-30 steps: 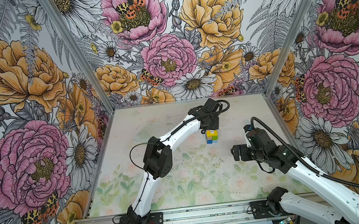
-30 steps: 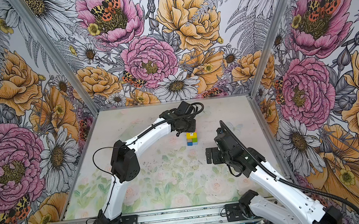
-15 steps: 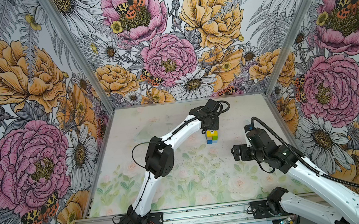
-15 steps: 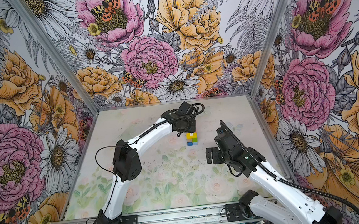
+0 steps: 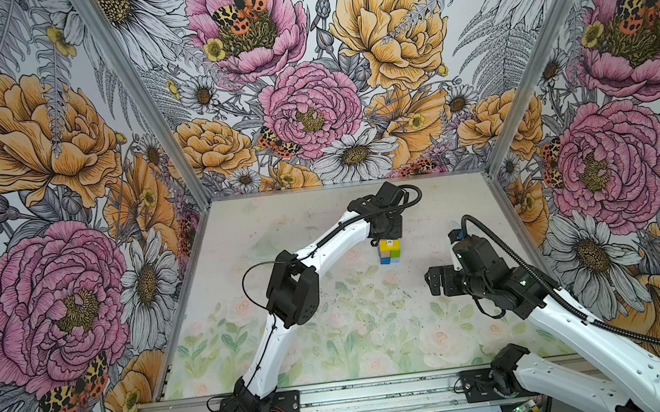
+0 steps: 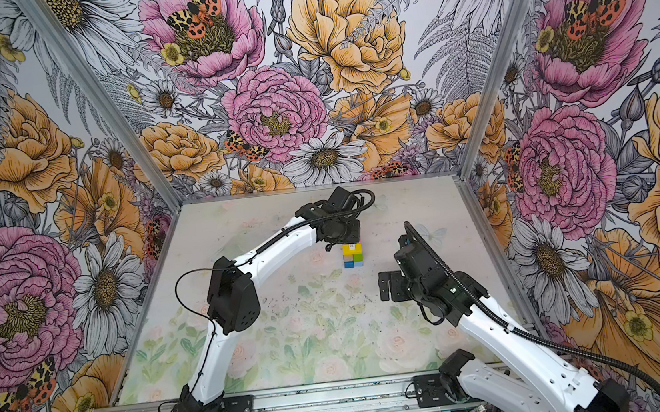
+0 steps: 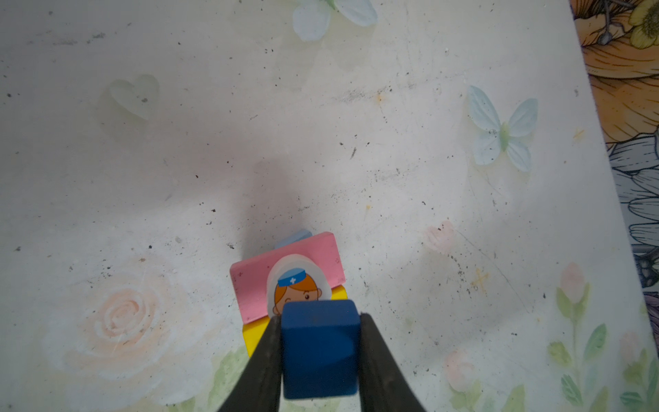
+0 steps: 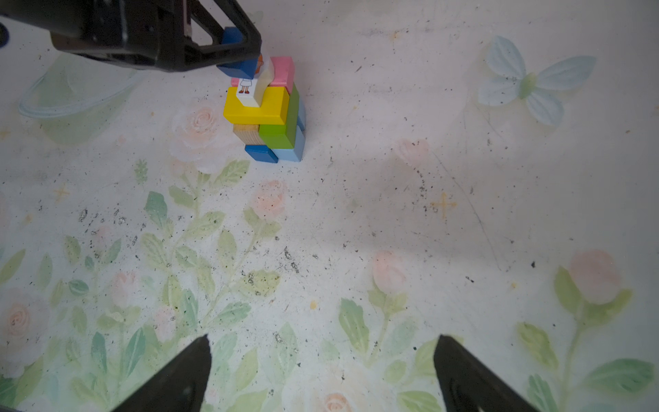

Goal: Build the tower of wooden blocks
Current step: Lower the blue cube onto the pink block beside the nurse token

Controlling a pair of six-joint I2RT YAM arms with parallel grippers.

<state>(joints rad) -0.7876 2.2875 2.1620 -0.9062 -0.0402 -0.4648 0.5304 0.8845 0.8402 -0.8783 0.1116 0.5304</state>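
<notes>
The wood block tower stands toward the back of the table. In the right wrist view it has a dark blue cube and a light blue cube at the bottom. Above them are tan, green, yellow and pink bricks. A small white nurse figure lies on top. My left gripper is shut on another dark blue cube, right over the tower's top; contact cannot be told. My right gripper hangs open and empty, well in front of the tower.
The floral mat covers the table. Patterned walls close in the back and both sides, the back wall lying nearest the tower. A metal rail runs along the front edge.
The left arm's elbow has shifted slightly, while its gripper stays above the tower with the cube. The right arm has not moved.
</notes>
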